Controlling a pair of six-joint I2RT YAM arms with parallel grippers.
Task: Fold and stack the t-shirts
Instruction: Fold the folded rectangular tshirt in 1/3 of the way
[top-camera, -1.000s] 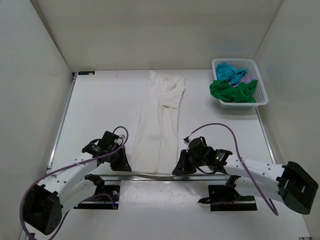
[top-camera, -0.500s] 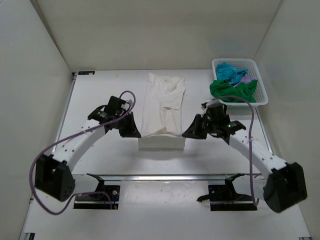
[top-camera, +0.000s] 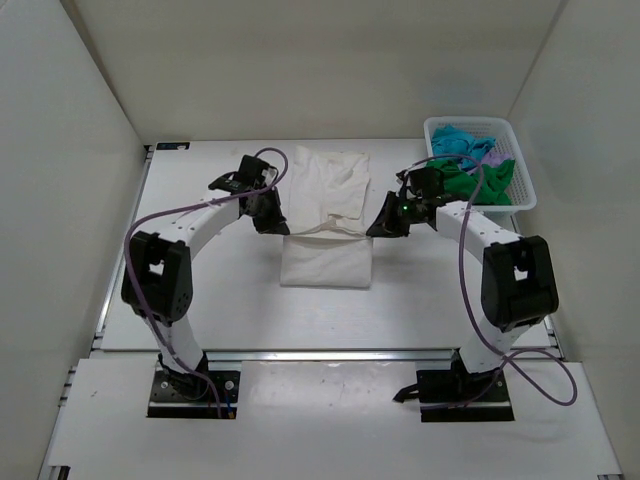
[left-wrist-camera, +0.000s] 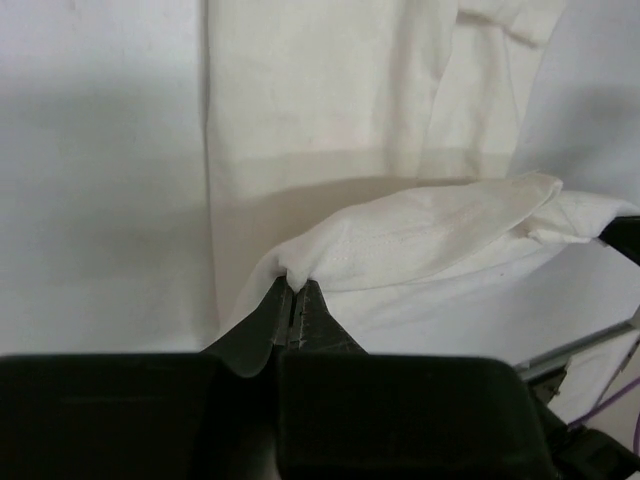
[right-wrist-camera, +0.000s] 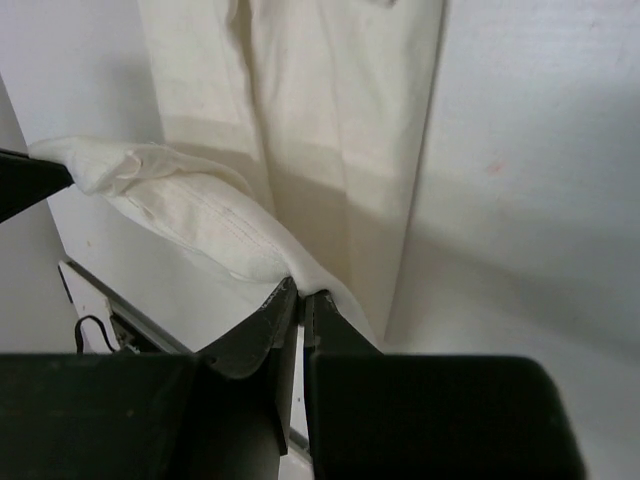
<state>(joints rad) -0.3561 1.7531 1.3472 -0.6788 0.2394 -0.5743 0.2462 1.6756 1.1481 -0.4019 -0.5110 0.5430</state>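
The cream-white t-shirt (top-camera: 327, 205) lies lengthwise at the table's middle back, its near half lifted and doubled over toward the far end. My left gripper (top-camera: 281, 229) is shut on the shirt's left hem corner (left-wrist-camera: 292, 274). My right gripper (top-camera: 372, 229) is shut on the right hem corner (right-wrist-camera: 300, 280). The raised hem sags between them above the flat part. Green (top-camera: 462, 180), turquoise (top-camera: 458, 143) and lilac (top-camera: 493, 155) t-shirts sit in the basket.
The white lattice basket (top-camera: 523, 187) stands at the back right corner, just beyond my right arm. White walls close in the table on three sides. A metal rail (top-camera: 330, 351) runs along the table's near edge.
Both grippers have carried the shirt's near hem from the near edge toward the back, folding the shirt over itself. The arms now reach far out.
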